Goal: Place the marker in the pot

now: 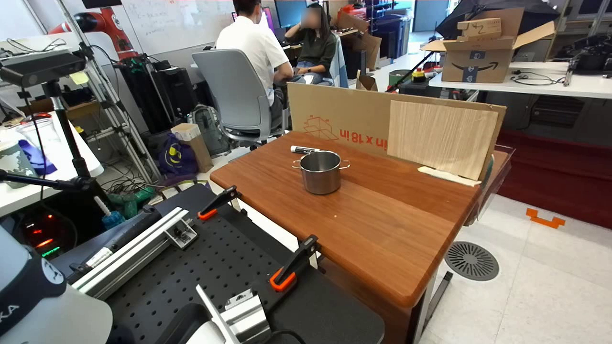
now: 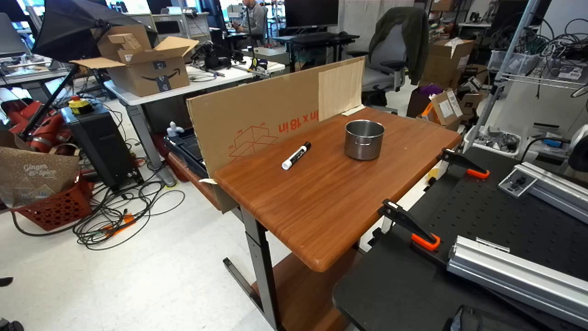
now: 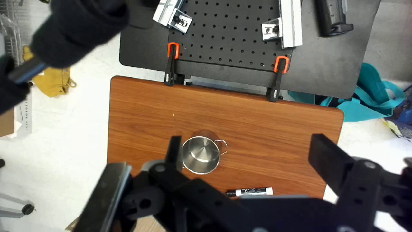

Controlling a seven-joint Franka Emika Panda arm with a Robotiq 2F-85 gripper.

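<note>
A small shiny steel pot (image 1: 321, 179) stands upright on the brown wooden table; it also shows in an exterior view (image 2: 363, 142) and in the wrist view (image 3: 201, 155). A black and white marker (image 2: 296, 156) lies on the table beside the pot, apart from it. In an exterior view the marker (image 1: 303, 150) is partly behind the pot; in the wrist view the marker (image 3: 254, 191) lies just above the dark gripper body. My gripper (image 3: 246, 141) is open and empty, high above the table. Its left finger overlaps the pot's edge in the picture. The gripper is out of both exterior views.
A cardboard panel (image 2: 257, 124) stands upright along one long edge of the wooden table (image 1: 382, 224). A black perforated board (image 1: 191, 272) with metal rails adjoins the opposite edge. Two black and orange clamps (image 1: 291, 267) reach over that edge.
</note>
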